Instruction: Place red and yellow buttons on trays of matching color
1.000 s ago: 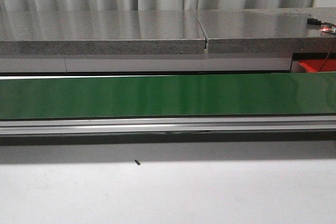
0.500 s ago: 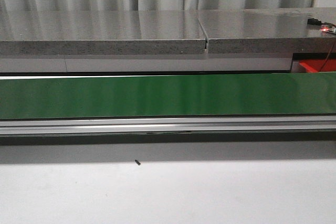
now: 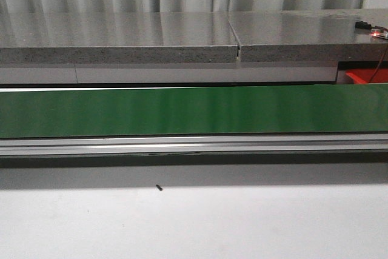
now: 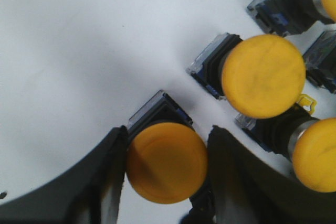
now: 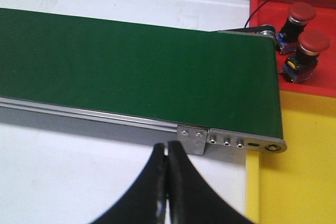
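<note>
The left fingers (image 4: 165,174) sit closed around a yellow button (image 4: 166,162) on the white bench (image 4: 79,51), hard, light, smooth, best squeezed under its round cap; the right fingers (image 5: 167,182) are closed and empty.

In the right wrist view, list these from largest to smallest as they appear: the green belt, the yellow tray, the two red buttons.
1. Green belt, by far the largest.
2. Yellow tray, only partly in frame.
3. Two red buttons: they look alike, so no ranking between them.
</note>
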Robot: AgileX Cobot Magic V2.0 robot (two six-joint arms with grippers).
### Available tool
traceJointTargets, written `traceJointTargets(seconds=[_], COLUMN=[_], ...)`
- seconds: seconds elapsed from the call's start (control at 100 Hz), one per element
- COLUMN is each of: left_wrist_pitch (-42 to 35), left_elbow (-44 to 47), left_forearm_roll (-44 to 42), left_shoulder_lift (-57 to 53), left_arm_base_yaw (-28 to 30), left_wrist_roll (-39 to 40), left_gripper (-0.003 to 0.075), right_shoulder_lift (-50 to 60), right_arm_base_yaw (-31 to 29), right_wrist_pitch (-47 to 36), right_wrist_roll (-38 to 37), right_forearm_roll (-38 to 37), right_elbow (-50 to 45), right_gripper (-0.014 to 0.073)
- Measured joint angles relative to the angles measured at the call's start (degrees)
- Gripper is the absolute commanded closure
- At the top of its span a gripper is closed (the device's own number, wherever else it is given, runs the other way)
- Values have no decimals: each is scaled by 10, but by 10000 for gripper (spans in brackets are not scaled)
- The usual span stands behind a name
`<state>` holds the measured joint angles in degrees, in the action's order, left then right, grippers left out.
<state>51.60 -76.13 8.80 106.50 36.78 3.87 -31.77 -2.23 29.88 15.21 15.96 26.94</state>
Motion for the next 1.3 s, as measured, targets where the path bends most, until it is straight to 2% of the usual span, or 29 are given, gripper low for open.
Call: traceJointTargets(seconds=[0.2,0.48,0.65,0.98,1.3], left_wrist_pitch=[1,5,22,21,16], left_elbow=[0,0,0,4,6], left_forearm_roll=[3,11,43,57,52], left_shoulder_lift=[-29,-127,-178,-189,-157], left_arm_base_yaw=[3,6,-6,-141,-208], left_wrist_roll=[-7,-15,-47,-59,-57], left_gripper=[492,492,492,492,492], right_shoulder_lift=[0,0,0,0,0], right_arm_base_yaw=[0,0,0,0,0], right_wrist_pitch=[0,0,0,0,0], right_wrist_roll=[0,0,0,0,0], right_forearm_roll=[0,0,0,0,0], right_elbow=[0,0,0,0,0], right_gripper=[685,685,685,685,685])
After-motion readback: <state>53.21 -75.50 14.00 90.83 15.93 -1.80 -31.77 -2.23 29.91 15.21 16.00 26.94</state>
